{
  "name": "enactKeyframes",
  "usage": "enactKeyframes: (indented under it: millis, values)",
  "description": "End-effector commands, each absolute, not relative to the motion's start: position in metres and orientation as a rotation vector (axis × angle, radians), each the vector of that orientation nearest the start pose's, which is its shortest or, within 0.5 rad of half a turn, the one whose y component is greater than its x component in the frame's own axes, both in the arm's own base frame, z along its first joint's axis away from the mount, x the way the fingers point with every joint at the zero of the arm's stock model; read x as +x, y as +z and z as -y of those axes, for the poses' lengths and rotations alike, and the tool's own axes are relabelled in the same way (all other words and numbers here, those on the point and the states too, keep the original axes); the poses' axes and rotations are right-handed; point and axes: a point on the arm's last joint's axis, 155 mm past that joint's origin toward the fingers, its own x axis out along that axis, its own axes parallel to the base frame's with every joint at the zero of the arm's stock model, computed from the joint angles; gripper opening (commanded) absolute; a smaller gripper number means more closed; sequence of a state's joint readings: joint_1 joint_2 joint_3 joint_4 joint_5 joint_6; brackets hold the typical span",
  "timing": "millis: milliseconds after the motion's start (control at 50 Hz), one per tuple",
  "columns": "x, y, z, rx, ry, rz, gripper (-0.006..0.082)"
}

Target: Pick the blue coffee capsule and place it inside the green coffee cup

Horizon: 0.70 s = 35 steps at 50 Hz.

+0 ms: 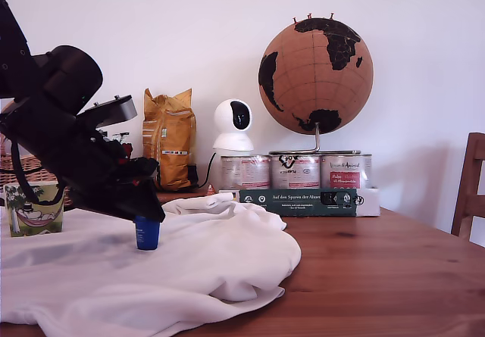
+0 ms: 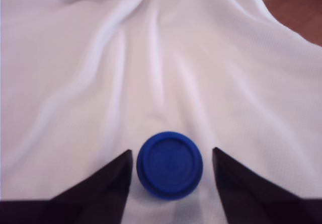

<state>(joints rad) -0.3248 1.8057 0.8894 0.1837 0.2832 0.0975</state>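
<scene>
— Black claw (image 2: 170, 169) tips fill the near edge of the wrist view, one on each side of the blue coffee capsule (image 2: 169, 165). How do they stand?

— Spread apart, holding nothing. One fingertip (image 2: 116, 176) looks touching or just beside the capsule's wall; the other (image 2: 232, 176) has a clear strip of cloth between it and the capsule. So the capsule sits between the tips but nearer one of them.

— And its axis?

— Upright. Its round flat face points straight up at the wrist camera, and the exterior view shows the capsule (image 1: 147, 233) standing on the white cloth (image 1: 197, 269) directly under the claw (image 1: 148, 216). No turning needed, I'd judge; closing should catch it, though it may slide a little toward the far tip first.

— Beyond that?

— Rumpled cloth runs away from the claw, then bare wooden table (image 1: 394, 276). The green coffee cup (image 1: 32, 210) stands behind the arm, toward the exterior view's left, well apart from the capsule.
</scene>
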Motion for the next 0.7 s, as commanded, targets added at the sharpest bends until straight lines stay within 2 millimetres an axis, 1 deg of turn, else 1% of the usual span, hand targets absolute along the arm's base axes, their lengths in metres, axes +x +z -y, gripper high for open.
enactKeyframes:
  millis: [0,120,220,320,440,520,620,680]
  values:
    - [0.427,0.046,0.197,0.111,-0.619,-0.689,0.0093]
    - [0.437,0.060,0.199,0.112,-0.615,-0.658,0.0093]
    - [0.448,0.078,0.197,0.110,-0.602,-0.626,0.0093]
    - [0.459,0.104,0.189,0.106,-0.575,-0.575,0.0093]
    - [0.470,0.132,0.166,0.100,-0.517,-0.530,0.0093]
    - [0.475,0.143,0.145,0.098,-0.476,-0.519,0.0093]
    - [0.480,0.149,0.116,0.083,-0.418,-0.522,0.0093]
    - [0.482,0.148,0.100,0.073,-0.386,-0.530,0.0093]
